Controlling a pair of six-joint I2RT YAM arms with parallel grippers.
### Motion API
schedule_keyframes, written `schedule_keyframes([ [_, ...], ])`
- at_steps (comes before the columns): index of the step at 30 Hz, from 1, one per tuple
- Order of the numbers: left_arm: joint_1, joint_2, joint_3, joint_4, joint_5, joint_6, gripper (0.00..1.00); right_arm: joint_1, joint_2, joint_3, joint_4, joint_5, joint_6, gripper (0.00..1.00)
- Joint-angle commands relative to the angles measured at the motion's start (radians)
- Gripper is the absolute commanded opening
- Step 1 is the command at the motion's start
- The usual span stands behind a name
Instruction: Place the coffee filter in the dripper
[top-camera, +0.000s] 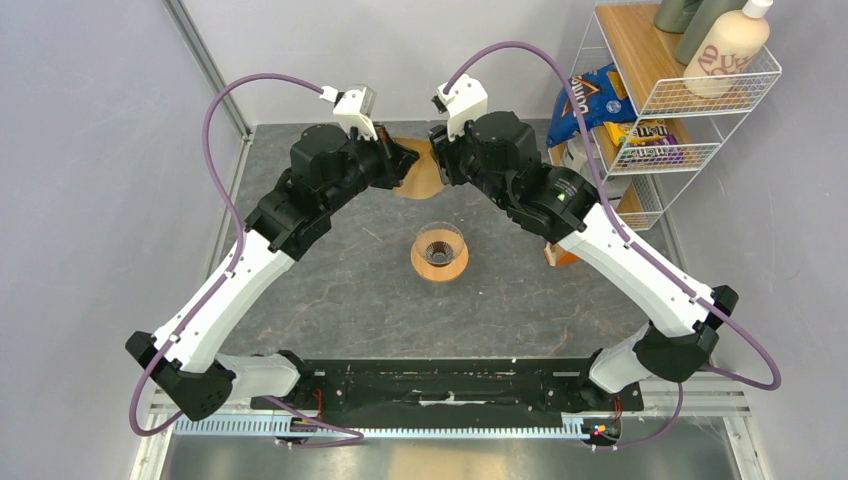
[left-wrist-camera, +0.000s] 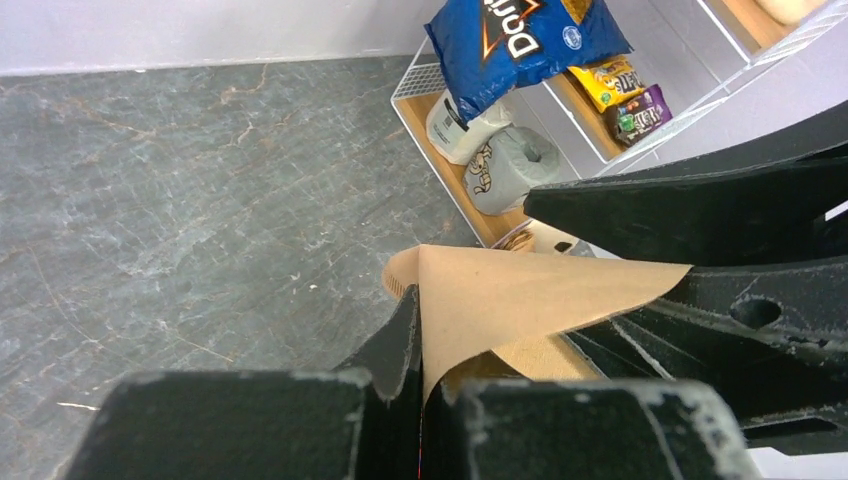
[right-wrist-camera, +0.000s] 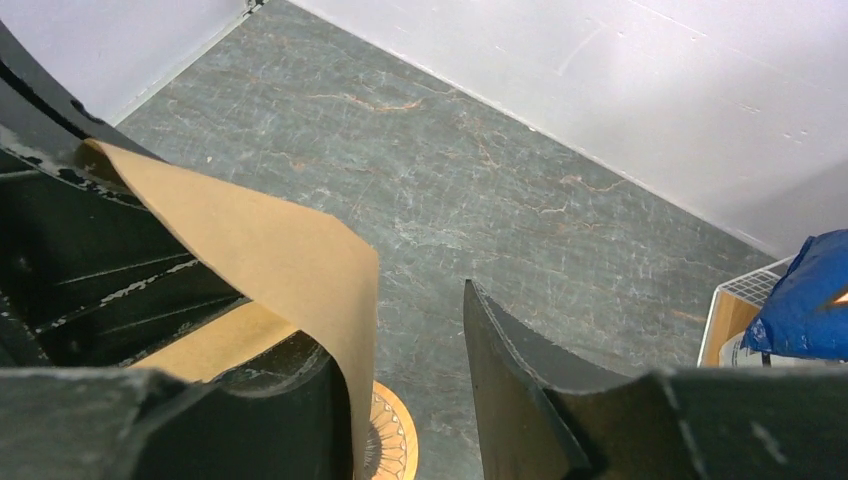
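The tan paper coffee filter (top-camera: 421, 175) hangs in the air at the back middle of the table, between my two grippers. My left gripper (top-camera: 407, 160) is shut on one edge of it; in the left wrist view the filter (left-wrist-camera: 520, 292) rises out of the closed jaws of that gripper (left-wrist-camera: 424, 335). My right gripper (top-camera: 438, 152) is open. In the right wrist view the filter (right-wrist-camera: 270, 240) drapes over the left finger, and the gap of that gripper (right-wrist-camera: 405, 330) is wide. The dripper (top-camera: 439, 252) stands on the table nearer the arms, below the filter. Its wooden collar (right-wrist-camera: 392, 440) shows.
A white wire shelf (top-camera: 690, 95) stands at the back right with a blue chip bag (top-camera: 590, 100), candy packs and bottles. A small orange thing (top-camera: 560, 256) lies under the right arm. Grey walls close the back and left.
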Motion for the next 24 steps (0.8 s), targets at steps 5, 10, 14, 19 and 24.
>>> schedule_keyframes([
  [5, 0.014, 0.014, 0.034, 0.062, 0.016, -0.119, 0.02, -0.010, -0.046, -0.010, 0.051, -0.032, 0.051, 0.41],
  [10, 0.015, 0.018, 0.034, 0.074, 0.036, -0.122, 0.02, -0.012, -0.035, -0.007, 0.048, -0.053, 0.054, 0.28],
  [14, 0.015, 0.021, 0.036, 0.086, 0.060, -0.118, 0.02, -0.011, -0.023, 0.000, 0.045, -0.072, 0.061, 0.13],
  [19, 0.014, 0.018, 0.025, 0.106, 0.090, -0.117, 0.02, -0.010, -0.001, 0.026, 0.043, -0.082, 0.071, 0.00],
  [24, 0.015, 0.014, 0.013, 0.125, 0.107, -0.123, 0.02, -0.015, -0.004, 0.025, 0.062, -0.159, 0.112, 0.00],
])
